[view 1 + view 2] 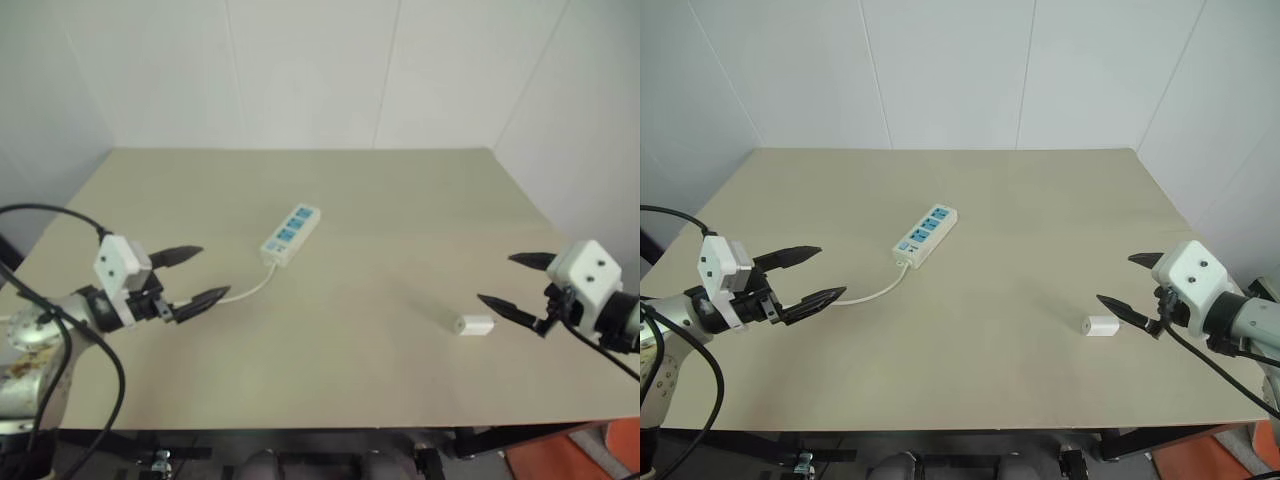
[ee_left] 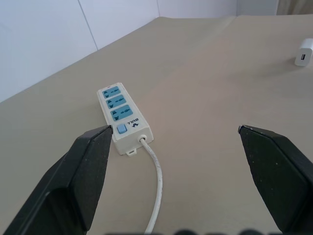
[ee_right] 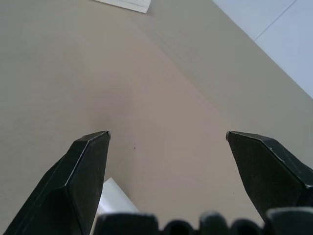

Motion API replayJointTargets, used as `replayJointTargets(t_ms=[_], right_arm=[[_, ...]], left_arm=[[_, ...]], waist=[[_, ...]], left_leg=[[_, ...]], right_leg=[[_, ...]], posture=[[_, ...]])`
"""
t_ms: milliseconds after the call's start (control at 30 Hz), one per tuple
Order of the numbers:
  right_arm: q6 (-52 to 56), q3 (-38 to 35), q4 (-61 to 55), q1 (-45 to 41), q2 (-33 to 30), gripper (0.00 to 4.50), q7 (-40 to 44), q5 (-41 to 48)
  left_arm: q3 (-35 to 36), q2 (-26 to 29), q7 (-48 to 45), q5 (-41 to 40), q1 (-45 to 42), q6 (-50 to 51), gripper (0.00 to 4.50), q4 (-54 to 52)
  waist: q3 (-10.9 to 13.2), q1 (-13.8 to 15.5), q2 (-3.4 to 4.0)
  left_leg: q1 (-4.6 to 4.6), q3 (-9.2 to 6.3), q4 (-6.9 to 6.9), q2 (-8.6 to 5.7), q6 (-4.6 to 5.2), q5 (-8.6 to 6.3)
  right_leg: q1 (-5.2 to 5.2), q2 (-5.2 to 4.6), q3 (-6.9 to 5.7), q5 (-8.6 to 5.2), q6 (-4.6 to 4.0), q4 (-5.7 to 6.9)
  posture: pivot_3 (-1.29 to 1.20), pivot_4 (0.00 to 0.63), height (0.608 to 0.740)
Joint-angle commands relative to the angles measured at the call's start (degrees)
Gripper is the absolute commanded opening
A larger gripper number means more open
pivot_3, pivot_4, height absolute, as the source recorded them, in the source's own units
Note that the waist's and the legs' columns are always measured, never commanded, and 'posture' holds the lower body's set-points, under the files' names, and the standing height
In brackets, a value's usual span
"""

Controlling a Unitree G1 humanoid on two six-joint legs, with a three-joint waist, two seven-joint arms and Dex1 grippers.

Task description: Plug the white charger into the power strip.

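The power strip (image 1: pixel 291 234), a flat white bar with three blue socket panels, lies near the middle of the beige table (image 1: pixel 360 190). Its thin white cord (image 1: pixel 250 288) trails toward my left gripper (image 1: pixel 192 274), which hovers open and empty over the table's left side. The left wrist view looks at the power strip (image 2: pixel 120 115) between its spread fingers. The white charger (image 1: pixel 475 325) lies flat on the table at the right front. My right gripper (image 1: pixel 515 284) stands open just right of it, not touching. A corner of the white charger (image 3: pixel 111 198) peeks beside one finger (image 3: pixel 83 176) in the right wrist view.
White walls (image 1: pixel 320 70) close the table's far side and corner. The table's front edge (image 1: pixel 320 428) runs below both arms. Bare tabletop lies between the power strip and the charger.
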Motion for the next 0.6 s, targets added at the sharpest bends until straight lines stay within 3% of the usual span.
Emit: replayJointTargets(t_ms=[33, 300, 600], right_arm=[[-1.24, -0.94, -0.97, -0.52, -0.21, 4.50, -0.55, 0.02], [-0.93, -0.71, -1.30, -0.61, -0.05, 4.50, -0.63, 0.01], [-0.20, 5.14, 0.14, -6.50, -0.36, 4.50, -2.98, -3.15]], left_arm=[[0.57, 0.71, 0.21, -0.49, -1.22, -0.08, 4.48, -1.34], [-0.73, -0.52, 2.01, 1.33, -2.81, -1.37, 4.48, -0.25], [-10.89, -13.02, 16.80, 13.71, -17.48, -4.99, 4.48, 12.01]], waist=[[0.00, 0.00, 0.00], [0.00, 0.06, 0.00], [0.01, 0.08, -0.03]], left_leg=[[0.00, 0.01, 0.00, 0.00, 0.00, 0.00], [0.00, 0.01, 0.00, 0.00, 0.00, 0.00], [-0.02, -0.05, 0.08, -0.06, 0.00, 0.00]], right_leg=[[0.00, 0.00, 0.00, 0.00, 0.00, 0.00], [0.00, 0.00, 0.00, 0.00, 0.00, 0.00], [0.07, 0.02, 0.00, 0.14, 0.03, 0.00]], posture=[[0.00, 0.150, 0.740], [0.00, 0.150, 0.740], [0.00, 0.150, 0.740]])
